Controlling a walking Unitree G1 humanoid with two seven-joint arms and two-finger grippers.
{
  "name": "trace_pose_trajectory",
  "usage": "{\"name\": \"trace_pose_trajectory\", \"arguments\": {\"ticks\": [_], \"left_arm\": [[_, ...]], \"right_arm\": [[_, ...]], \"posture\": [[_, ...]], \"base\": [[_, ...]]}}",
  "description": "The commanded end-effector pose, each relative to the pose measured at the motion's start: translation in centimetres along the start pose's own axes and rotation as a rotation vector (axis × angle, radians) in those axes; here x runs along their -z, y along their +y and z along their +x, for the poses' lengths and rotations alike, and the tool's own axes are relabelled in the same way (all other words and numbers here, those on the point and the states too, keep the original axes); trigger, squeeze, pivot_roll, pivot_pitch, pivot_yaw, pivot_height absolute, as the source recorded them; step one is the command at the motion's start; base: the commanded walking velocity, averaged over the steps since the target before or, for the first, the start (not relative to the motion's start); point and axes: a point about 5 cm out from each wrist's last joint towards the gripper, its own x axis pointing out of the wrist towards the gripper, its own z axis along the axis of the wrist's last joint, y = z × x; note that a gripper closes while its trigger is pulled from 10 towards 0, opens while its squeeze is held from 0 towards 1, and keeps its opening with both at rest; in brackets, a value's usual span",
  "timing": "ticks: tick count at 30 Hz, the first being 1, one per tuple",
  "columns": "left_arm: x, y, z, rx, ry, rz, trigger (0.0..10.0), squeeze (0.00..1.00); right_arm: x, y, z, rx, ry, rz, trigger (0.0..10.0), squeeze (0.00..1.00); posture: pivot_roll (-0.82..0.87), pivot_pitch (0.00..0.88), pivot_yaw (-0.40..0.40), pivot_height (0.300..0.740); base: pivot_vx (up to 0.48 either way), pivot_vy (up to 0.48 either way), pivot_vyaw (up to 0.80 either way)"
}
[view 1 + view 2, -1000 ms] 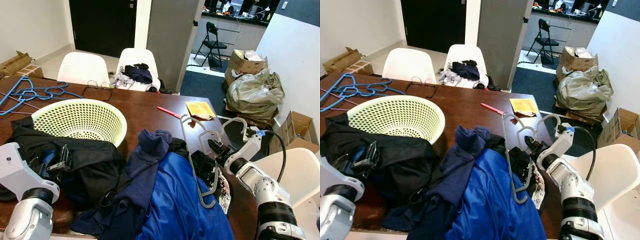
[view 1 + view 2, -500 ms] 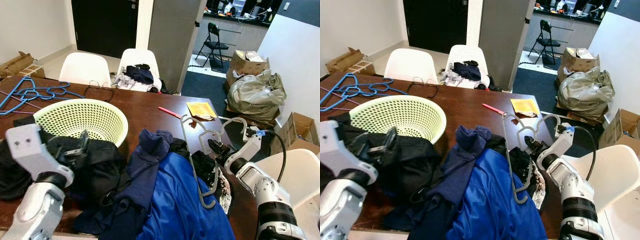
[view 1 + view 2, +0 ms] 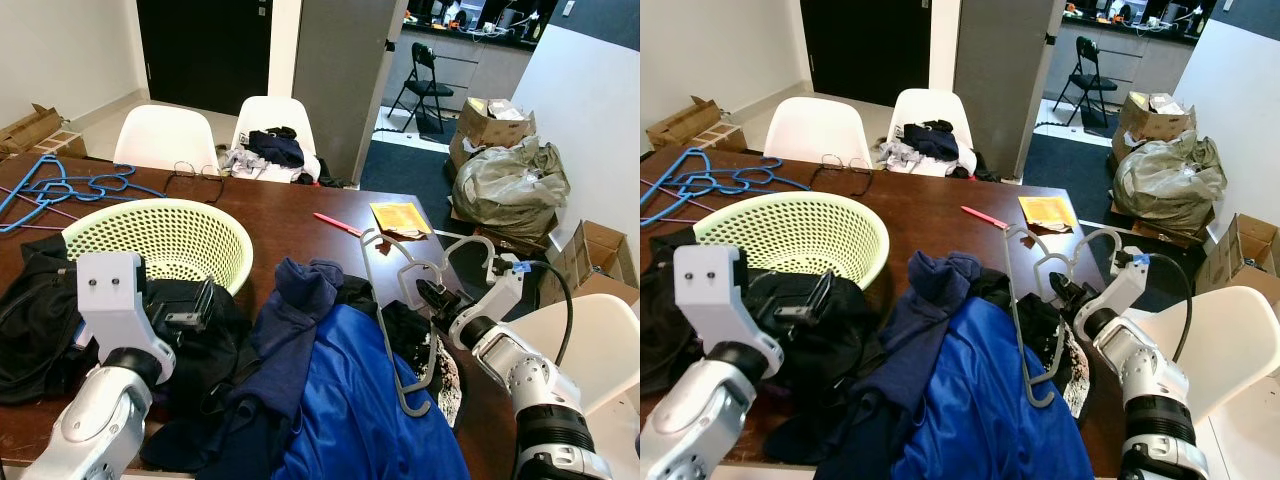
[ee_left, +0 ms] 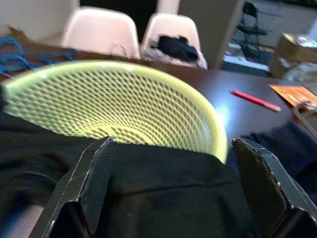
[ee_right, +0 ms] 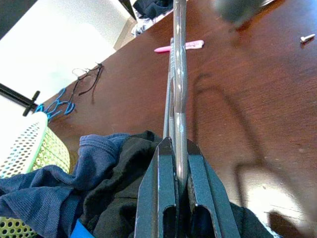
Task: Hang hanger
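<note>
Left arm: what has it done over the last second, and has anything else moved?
The left gripper has risen from low beside the black garment and swung to the right over it, fingers open, toward the green basket. The right gripper stays shut on the grey hanger; clothes unmoved.

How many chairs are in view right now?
4. Two white chairs stand behind the table, the second holding clothes. One white chair sits by the robot's right arm. A black folding chair stands in the far room. Others may be hidden.

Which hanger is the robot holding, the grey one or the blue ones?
The grey hanger, clamped in the right gripper above the clothes; the blue hangers lie untouched at the table's far left.
</note>
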Motion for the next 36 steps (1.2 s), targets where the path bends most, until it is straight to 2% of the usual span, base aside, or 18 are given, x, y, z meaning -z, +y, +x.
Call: {"name": "trace_pose_trajectory", "arguments": {"ticks": [1,2,3,4,5,7,12,18,24,36], "left_arm": [[-0.3,0.4,-0.7,-0.065,0.014,0.088,10.0,0.00],[-0.3,0.4,-0.7,-0.065,0.014,0.088,10.0,0.00],[-0.7,0.8,-1.7,-0.133,0.014,0.144,10.0,0.00],[-0.7,0.8,-1.7,-0.133,0.014,0.144,10.0,0.00],[-1.0,1.4,-2.8,-0.204,0.018,0.193,10.0,0.00],[-1.0,2.8,-4.3,-0.341,0.057,0.243,10.0,0.00],[-0.4,3.6,-4.5,-0.414,0.097,0.288,10.0,0.00],[-0.5,4.1,-4.2,-0.439,0.097,0.301,10.0,0.00],[-1.5,4.5,-2.5,-0.417,0.018,0.305,10.0,0.00],[0.6,4.0,-2.5,-0.386,0.122,0.257,10.0,0.00]], "right_arm": [[0.3,-0.4,-0.3,0.021,0.014,-0.001,10.0,0.00],[0.3,-0.4,-0.3,0.021,0.014,-0.001,10.0,0.00],[0.3,-0.4,-0.3,0.021,0.016,0.000,10.0,0.00],[0.3,-0.4,-0.3,0.021,0.016,0.000,10.0,0.00],[0.3,-0.4,-0.2,0.019,0.017,0.002,10.0,0.00],[0.3,-0.3,-0.1,0.016,0.019,0.006,10.0,0.00],[0.3,-0.3,0.0,0.013,0.020,0.009,10.0,0.00],[0.3,-0.3,-0.1,0.014,0.018,0.011,10.0,0.00],[0.2,-0.3,-0.1,0.014,0.015,0.009,10.0,0.00],[0.1,-0.4,-0.3,0.021,0.015,-0.002,10.0,0.00]], "posture": [[0.14,0.000,-0.117,0.740],[0.14,0.000,-0.117,0.740],[0.15,0.000,-0.117,0.740],[0.15,0.000,-0.117,0.740],[0.16,0.000,-0.118,0.740],[0.16,0.000,-0.119,0.740],[0.16,0.000,-0.120,0.740],[0.16,0.000,-0.121,0.740],[0.15,0.000,-0.124,0.740],[0.14,0.000,-0.126,0.740]], "base": [[0.000,0.000,0.00],[0.000,0.000,0.00],[0.000,0.000,0.00],[0.000,0.000,0.00],[0.000,0.000,0.00],[0.000,0.000,0.00],[0.000,0.000,0.00],[0.000,0.000,0.00],[0.000,0.000,0.00],[0.000,0.000,0.00]]}}
